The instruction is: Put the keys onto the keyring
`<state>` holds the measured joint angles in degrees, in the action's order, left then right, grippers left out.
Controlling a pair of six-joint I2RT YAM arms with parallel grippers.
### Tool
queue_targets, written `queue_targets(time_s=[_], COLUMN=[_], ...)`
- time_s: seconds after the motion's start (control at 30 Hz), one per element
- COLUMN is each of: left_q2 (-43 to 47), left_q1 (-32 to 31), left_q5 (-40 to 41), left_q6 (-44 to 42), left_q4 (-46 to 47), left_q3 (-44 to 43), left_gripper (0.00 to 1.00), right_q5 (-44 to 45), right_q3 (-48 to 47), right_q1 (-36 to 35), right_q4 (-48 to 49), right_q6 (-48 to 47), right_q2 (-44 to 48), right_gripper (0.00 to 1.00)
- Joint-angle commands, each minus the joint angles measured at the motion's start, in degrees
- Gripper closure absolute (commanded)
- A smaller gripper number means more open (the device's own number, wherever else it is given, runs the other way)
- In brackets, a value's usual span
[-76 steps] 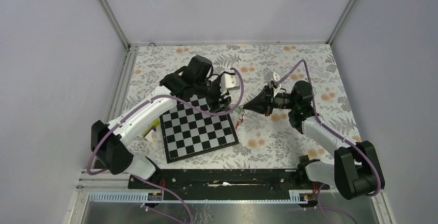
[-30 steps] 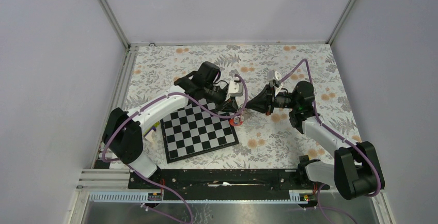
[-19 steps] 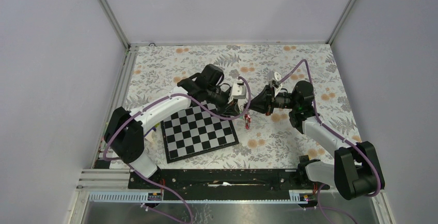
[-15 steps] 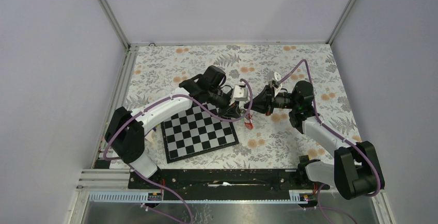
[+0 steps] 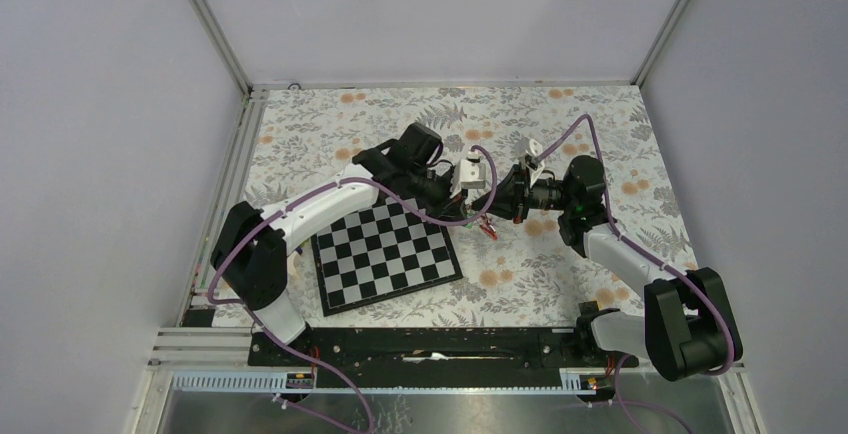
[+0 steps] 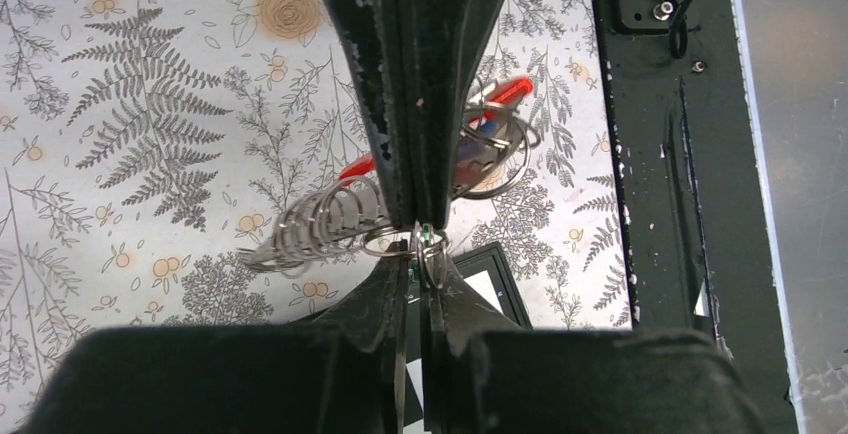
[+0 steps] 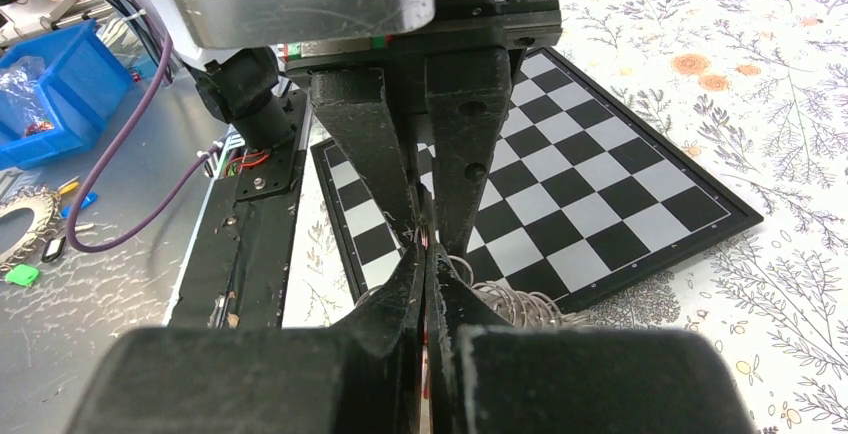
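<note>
Here's the chessboard (image 5: pixel 385 249), flat on the counter (image 5: pixel 600 114), left of the middle and closer to the near edge than the far one. Just off the board's far right corner, over the middle of the counter, the left claw (image 5: pixel 484 204) points in from the left and the right claw (image 5: pixel 496 206) from the right, tip to tip. The keyring (image 5: pixel 488 227) sits right under that meeting point, with a coil of rings (image 6: pixel 320 222) beside it at the claw tips.

L gripper (image 6: pixel 415 259): closed, tips at small ring.
R gripper (image 6: pixel 415 216): closed, from top, tip-to-tip w/ L.
Wire rings (image 6: pixel 318 226): bunched left of tips.
Red loop (image 6: pixel 503 90), blue key (image 6: pixel 480 139): behind R gripper.
</note>
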<state>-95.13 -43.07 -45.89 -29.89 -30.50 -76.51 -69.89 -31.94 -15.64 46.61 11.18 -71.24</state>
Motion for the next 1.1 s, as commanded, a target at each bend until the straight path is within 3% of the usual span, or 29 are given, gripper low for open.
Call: queue_targets(time_s=[0.0,0.33,0.5,0.7,1.07], left_q2=[0.2,5.5,7.6,8.1,5.9], left_q1=[-0.3,1.0,1.1,1.1,1.1], left_q5=[2.4,5.0,6.1,4.1,1.0], left_q6=[0.6,-3.3,-5.2,-4.7,-3.4], left_q4=[1.8,1.8,1.9,3.6,4.2], left_q3=[-3.1,-0.2,0.0,-0.7,-2.6], left_gripper=[0.92,0.51,0.43,0.43,0.64], right_q5=[0.4,0.2,0.1,-0.1,-0.2], right_q3=[-0.7,-1.1,-1.3,-1.3,-1.3], right_q1=[-0.2,0.0,-0.1,-0.1,-0.1], right_q4=[1.9,0.1,0.0,-0.2,-0.5], right_q6=[-1.9,-3.5,-3.5,-3.6,-3.7], right_q2=[0.9,1.0,0.9,0.6,0.6], right_gripper=[1.00,1.00,1.00,1.00,1.00])
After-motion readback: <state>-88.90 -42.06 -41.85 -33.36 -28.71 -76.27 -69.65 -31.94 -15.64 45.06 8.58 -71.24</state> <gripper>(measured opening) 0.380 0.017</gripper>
